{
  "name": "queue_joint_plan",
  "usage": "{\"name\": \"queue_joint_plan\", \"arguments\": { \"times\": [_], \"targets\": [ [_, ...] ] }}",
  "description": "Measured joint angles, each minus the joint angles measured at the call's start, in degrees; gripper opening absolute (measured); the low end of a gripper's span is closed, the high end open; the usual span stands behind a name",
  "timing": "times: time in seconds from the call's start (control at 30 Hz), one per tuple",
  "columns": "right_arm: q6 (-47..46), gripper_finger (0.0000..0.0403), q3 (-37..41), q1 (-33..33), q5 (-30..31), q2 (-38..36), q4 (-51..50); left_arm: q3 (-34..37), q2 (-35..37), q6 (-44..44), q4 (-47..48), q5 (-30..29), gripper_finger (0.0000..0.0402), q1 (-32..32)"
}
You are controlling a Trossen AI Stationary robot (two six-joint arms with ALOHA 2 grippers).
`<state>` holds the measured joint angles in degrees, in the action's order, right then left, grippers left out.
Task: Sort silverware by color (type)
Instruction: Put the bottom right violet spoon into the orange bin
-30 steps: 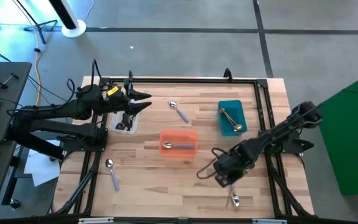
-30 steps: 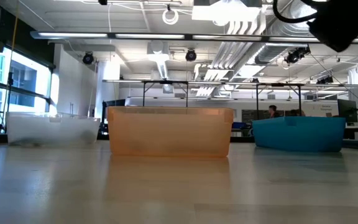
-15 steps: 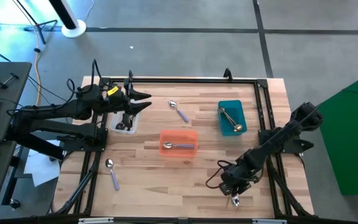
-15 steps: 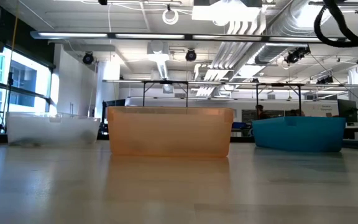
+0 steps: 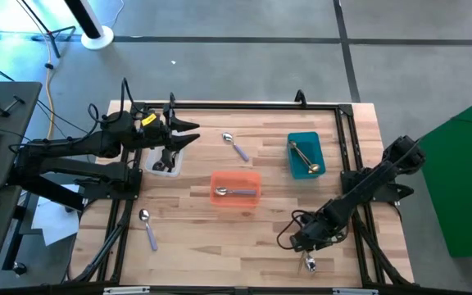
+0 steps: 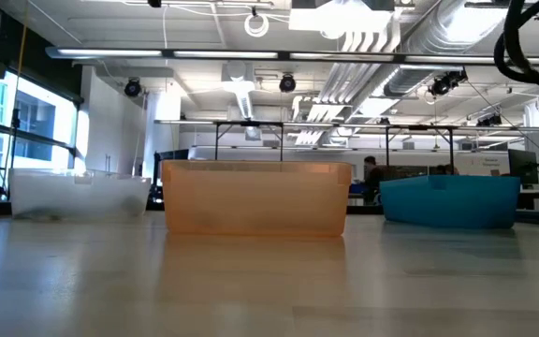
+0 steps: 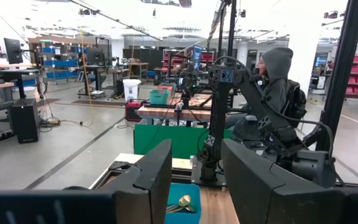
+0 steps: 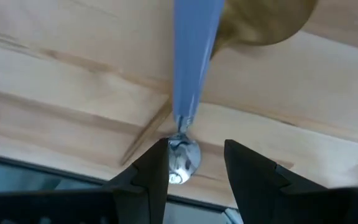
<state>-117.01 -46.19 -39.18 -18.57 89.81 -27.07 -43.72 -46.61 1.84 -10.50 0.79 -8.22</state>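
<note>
The right tool (image 5: pixel 305 246) is low over the tabletop (image 5: pixel 195 213) near its front right corner, its two dark fingers (image 8: pixel 157 171) apart with nothing clamped between them. In the right wrist view a spoon with a pale lavender handle (image 8: pixel 188 93) lies on the wood, its silver bowl sitting in the gap between the fingertips; whether the fingers touch it cannot be told. From above, this spoon (image 5: pixel 309 264) lies close to the front edge, just beyond the tool.

The left tool (image 5: pixel 185 133) hangs above the clear bin (image 5: pixel 164 161) near the back left corner, fingers (image 7: pixel 154 174) apart and empty.

A second lavender-handled spoon (image 5: pixel 235 146) lies on bare wood toward the back edge, between the clear bin and the teal bin (image 5: pixel 305 156). The teal bin, toward the back right, holds gold spoons (image 5: pixel 303 157). The orange bin (image 5: pixel 235 188), at the middle of the tabletop, holds one lavender-handled spoon (image 5: pixel 234 192). Another lavender-handled spoon (image 5: pixel 147 227) lies near the front left corner.

Beyond the tabletop, a person in a grey hood (image 7: pixel 272 87) sits in the workshop.
</note>
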Motion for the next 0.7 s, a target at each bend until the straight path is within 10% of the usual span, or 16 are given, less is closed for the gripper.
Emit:
{"name": "queue_joint_plan", "arguments": {
  "times": [0.7],
  "targets": [
    [0.0,0.014,0.0,0.0,0.1,4.0,-2.2,0.0,0.0,-1.6,0.3,-0.2,0.0131,0.0]
  ]
}}
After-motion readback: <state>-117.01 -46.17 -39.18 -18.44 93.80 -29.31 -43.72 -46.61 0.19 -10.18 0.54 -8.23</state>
